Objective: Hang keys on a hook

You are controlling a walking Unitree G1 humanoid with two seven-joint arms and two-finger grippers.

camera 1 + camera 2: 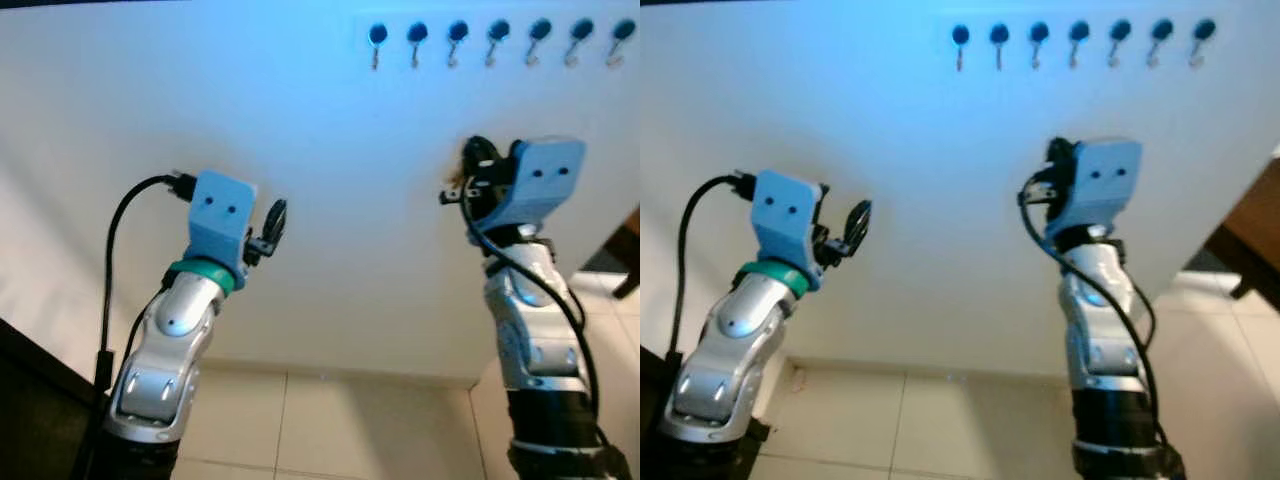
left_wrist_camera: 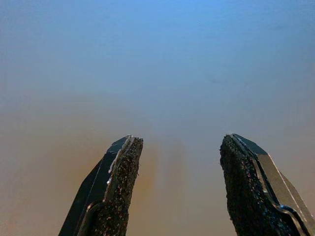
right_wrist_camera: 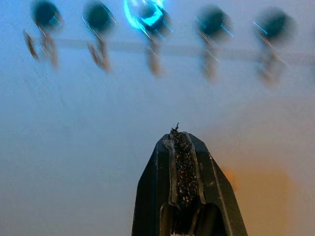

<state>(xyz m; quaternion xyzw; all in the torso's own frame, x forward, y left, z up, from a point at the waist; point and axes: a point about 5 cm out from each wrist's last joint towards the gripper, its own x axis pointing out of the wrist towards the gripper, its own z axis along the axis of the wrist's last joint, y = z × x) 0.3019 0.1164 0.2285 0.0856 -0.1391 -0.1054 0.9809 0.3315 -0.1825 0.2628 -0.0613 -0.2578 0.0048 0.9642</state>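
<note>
A row of several dark round-knobbed hooks (image 1: 497,40) runs along the top of a white wall (image 1: 330,200). In the right wrist view the hooks (image 3: 153,44) are blurred, and one knob has a bright cyan glint. My right gripper (image 3: 178,135) is raised below that row with its pads pressed shut. Only a tiny dark wisp sticks out at the tip, and I cannot make out keys in it. In the eye views the right gripper (image 1: 468,170) points at the wall under the hooks. Lower and to the left, my left gripper (image 2: 179,147) stands open, close to the bare wall, with nothing in it.
Beige floor tiles (image 1: 300,420) meet the foot of the wall. A dark piece of furniture (image 1: 25,400) sits at the lower left, and a brown wooden piece (image 1: 628,255) at the right edge. Black cables (image 1: 115,260) loop off both wrists.
</note>
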